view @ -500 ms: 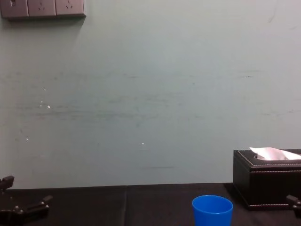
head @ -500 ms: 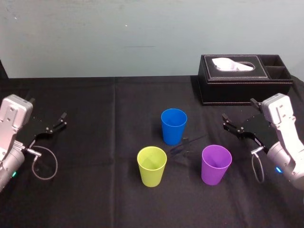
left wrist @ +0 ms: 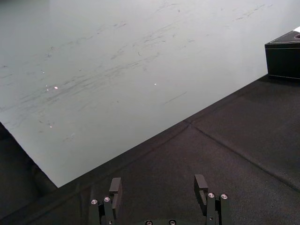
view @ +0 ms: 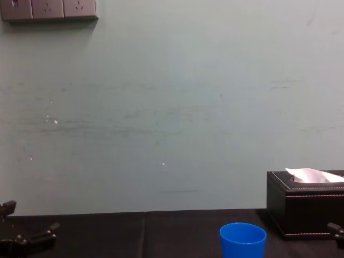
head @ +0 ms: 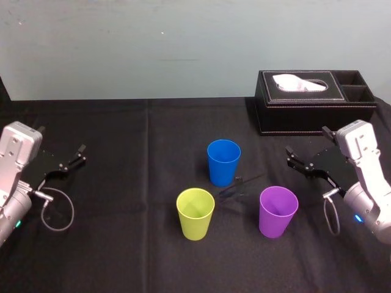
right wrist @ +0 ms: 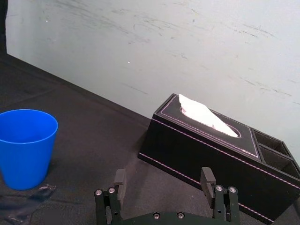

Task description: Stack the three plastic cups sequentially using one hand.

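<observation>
Cloth (head: 122,244), black, spread over the table; on it, at the middle, the blue cup (head: 223,162), upright and mouth up, farthest back of the three; nearer and to its left, the yellow-green cup (head: 195,213), upright too; nearer and to its right, the purple cup (head: 278,211), upright, about level with the yellow-green cup; all three apart, none nested, none touched by a gripper. Right gripper (head: 307,141) at the right side, above the cloth, right of the purple cup and clear of it, in front of the tissue box (head: 314,101); fingers spread wide with nothing between them; seen from the right wrist (right wrist: 163,180), faces the tissue box (right wrist: 211,140), with the blue cup (right wrist: 26,147) off to one side. Left gripper (head: 61,139) at the far left edge, well apart from the cups; spread wide as well and empty, plain from the left wrist (left wrist: 158,187). From the chest, blue cup (view: 242,240) low in front of the pale wall (view: 172,118).
</observation>
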